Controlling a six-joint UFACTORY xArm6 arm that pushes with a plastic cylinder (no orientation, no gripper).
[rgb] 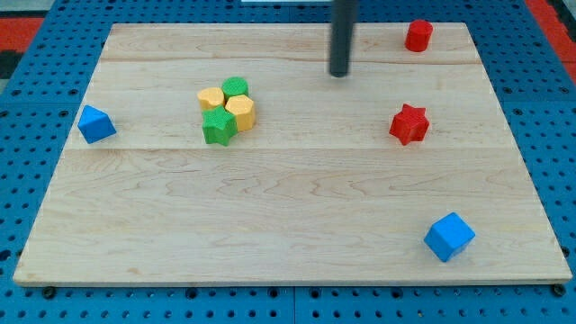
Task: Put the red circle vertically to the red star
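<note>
Red circle [418,35]: short red cylinder, upright, far right corner of tabletop [288,225], near its far edge. Red star [409,123]: well apart, nearer, almost directly below. My tip [338,74]: left of circle, touching nothing; no hand fitted. Tabletop: pale wood planks on blue pegboard [27,135]. Bare wood lies between circle and star.

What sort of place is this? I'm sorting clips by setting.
Probably a robotics lab bench: a wooden board on blue perforated base, small blocks like the red star, and my tip above.

A lab bench: wooden board [297,207] on a blue perforated mounting plate [36,108].
</note>
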